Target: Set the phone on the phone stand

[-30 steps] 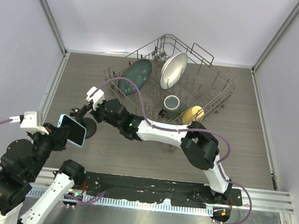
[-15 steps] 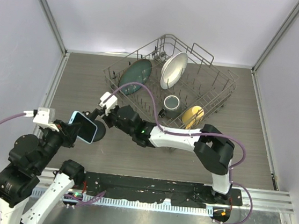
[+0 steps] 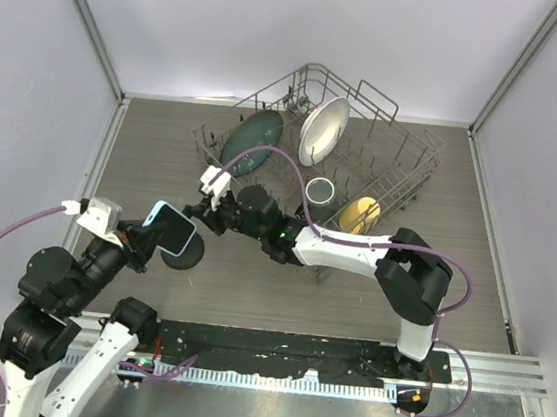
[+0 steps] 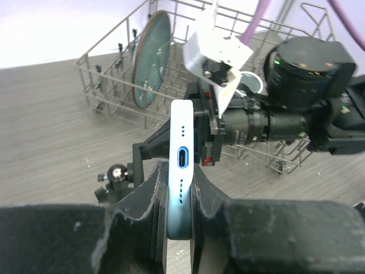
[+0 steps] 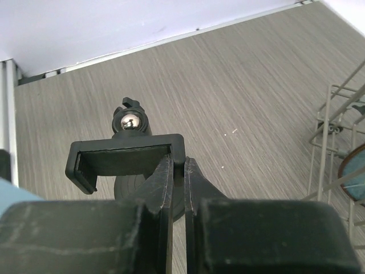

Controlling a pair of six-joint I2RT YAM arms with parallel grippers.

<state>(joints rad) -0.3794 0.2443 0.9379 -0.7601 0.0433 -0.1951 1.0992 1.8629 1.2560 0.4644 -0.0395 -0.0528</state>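
My left gripper (image 3: pixel 144 238) is shut on the phone (image 3: pixel 170 229), light blue case, held on edge above the table. In the left wrist view the phone (image 4: pixel 181 171) stands upright between my fingers (image 4: pixel 147 194), its port end up. The phone stand (image 3: pixel 185 252) is black with a round base just below and right of the phone. My right gripper (image 3: pixel 201 211) is shut on the stand's clamp bracket (image 5: pixel 125 161); the ball joint (image 5: pixel 131 121) and the disc base show beyond it. The stand's knob (image 4: pixel 117 173) sits left of the phone.
A wire dish rack (image 3: pixel 404 167) stands at the back with a dark green plate (image 3: pixel 253 137), a white plate (image 3: pixel 323 129), a cup (image 3: pixel 320 192) and a yellow item (image 3: pixel 358 214). Walls close in left and right. A purple cable (image 3: pixel 271 183) loops over the right arm.
My left gripper has carried the phone right and toward the stand. My right gripper has shifted right with the stand's bracket held in it.
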